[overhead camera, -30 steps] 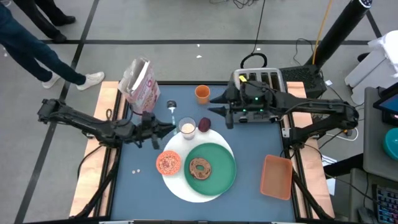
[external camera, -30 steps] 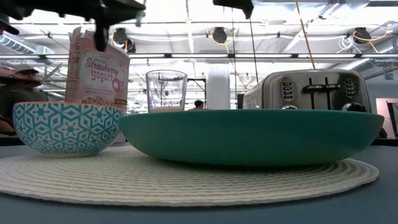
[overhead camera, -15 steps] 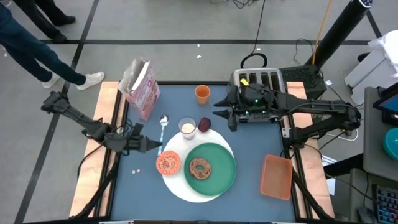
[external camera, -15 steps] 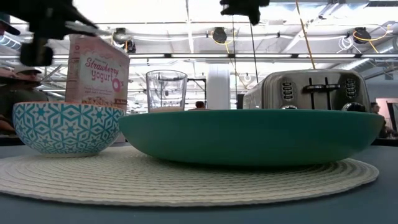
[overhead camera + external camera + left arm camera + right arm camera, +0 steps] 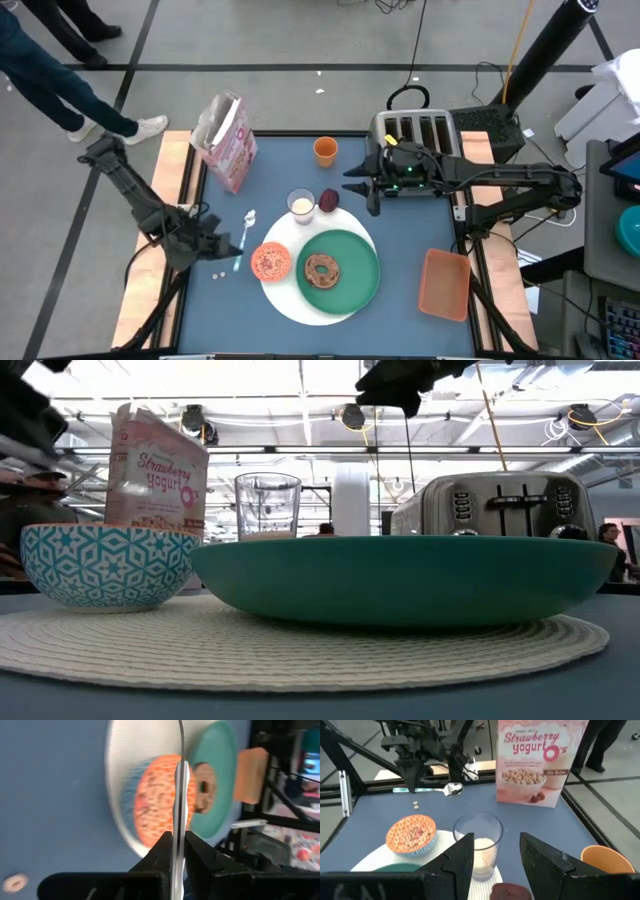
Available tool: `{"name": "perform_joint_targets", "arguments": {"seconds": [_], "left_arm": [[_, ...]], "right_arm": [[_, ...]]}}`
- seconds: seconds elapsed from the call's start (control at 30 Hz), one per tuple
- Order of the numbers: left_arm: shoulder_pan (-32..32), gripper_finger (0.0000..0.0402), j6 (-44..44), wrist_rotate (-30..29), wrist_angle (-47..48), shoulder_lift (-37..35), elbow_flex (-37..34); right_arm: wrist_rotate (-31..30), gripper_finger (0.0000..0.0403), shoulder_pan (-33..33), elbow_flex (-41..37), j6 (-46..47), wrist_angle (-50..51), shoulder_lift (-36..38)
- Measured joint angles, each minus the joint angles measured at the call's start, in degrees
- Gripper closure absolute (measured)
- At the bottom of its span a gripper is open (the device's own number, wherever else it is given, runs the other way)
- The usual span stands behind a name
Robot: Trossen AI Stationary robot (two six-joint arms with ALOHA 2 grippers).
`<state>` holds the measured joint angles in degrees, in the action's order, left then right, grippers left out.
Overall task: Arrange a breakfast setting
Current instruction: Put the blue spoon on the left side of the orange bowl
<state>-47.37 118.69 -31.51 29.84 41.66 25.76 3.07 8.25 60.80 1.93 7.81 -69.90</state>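
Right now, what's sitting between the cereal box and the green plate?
The glass of milk, seen in the high view: it stands between the cereal box and the green plate, on the mat's edge.

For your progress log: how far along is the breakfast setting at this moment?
Done: the green plate with the bagel, the cereal bowl and the glass of milk sit on the white mat. In hand: the left end effector grips the spoon beside the mat. Left: laying the spoon down. The right end effector waits open near the toaster.
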Motion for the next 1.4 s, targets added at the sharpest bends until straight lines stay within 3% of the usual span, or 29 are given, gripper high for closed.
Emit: {"name": "perform_joint_targets", "arguments": {"seconds": [0.23, 0.33, 0.7, 1.17, 1.4], "left_arm": [[-2.3, 0.0371, 10.6, 3.8, 2.4, 6.9, 0.0], [-2.3, 0.0371, 11.1, 6.8, -0.5, 11.5, 0.0], [0.3, 0.0371, 11.1, 7.6, -7.5, 26.9, 0.0], [1.5, 0.0370, 11.0, 7.7, -8.1, 31.5, 0.0], [2.7, 0.0320, 10.6, 9.4, -8.2, 31.5, 0.0]], "right_arm": [[0.0, 0.0252, 0.0, 0.0, -0.1, -0.6, 1.4], [0.0, 0.0252, 0.0, 0.0, 0.2, -0.3, 1.7], [0.0, 0.0252, 0.0, 0.0, 0.4, -0.3, 1.7], [0.0, 0.0252, 0.0, 0.0, 0.4, -0.3, 1.7], [0.0, 0.0252, 0.0, 0.0, 0.4, -0.3, 1.7]]}}
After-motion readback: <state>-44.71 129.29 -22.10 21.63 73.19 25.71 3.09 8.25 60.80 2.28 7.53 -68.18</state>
